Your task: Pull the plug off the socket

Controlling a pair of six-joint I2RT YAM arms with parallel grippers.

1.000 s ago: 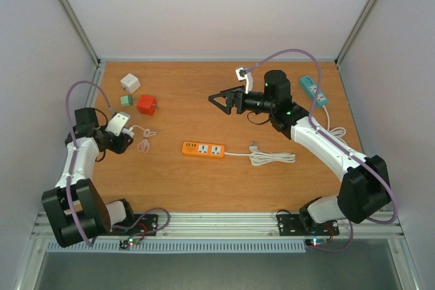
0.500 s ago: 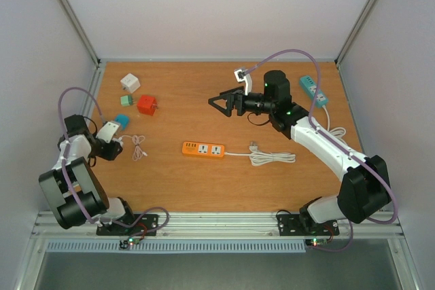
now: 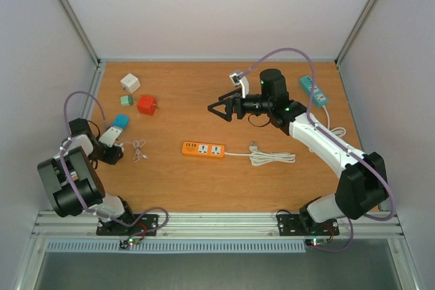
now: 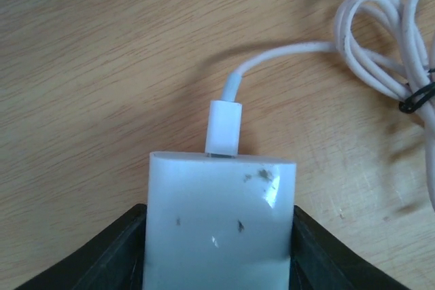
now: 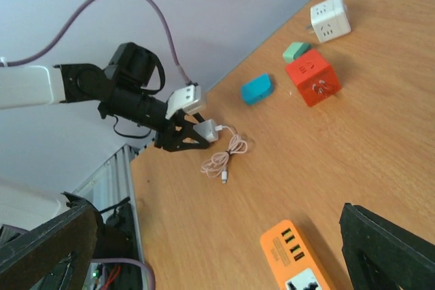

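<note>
A white plug (image 4: pixel 221 222), a charger block with a white cable (image 4: pixel 380 52) stuck in its front, sits between my left gripper's black fingers (image 4: pixel 119 249), which press on both its sides. My left gripper (image 3: pixel 115 149) is low over the wood at the table's left edge, shut on the plug. The socket, an orange power strip (image 3: pixel 203 149), lies flat mid-table, well apart from the plug. In the right wrist view the plug (image 5: pixel 211 130) and the strip (image 5: pixel 299 263) both show. My right gripper (image 3: pixel 219 109) hangs open in the air beyond the strip, holding nothing.
At the back left lie a red cube adapter (image 3: pixel 146 104), a white cube adapter (image 3: pixel 130 83), a small green piece (image 3: pixel 126 100) and a teal box (image 3: pixel 120 121). A teal power strip (image 3: pixel 312 89) lies back right. The orange strip's coiled white cord (image 3: pixel 272 158) lies to its right.
My left arm has drawn back toward the table's left edge, carrying the plug and dragging its cable along. The right gripper shifted slightly and stays open.
</note>
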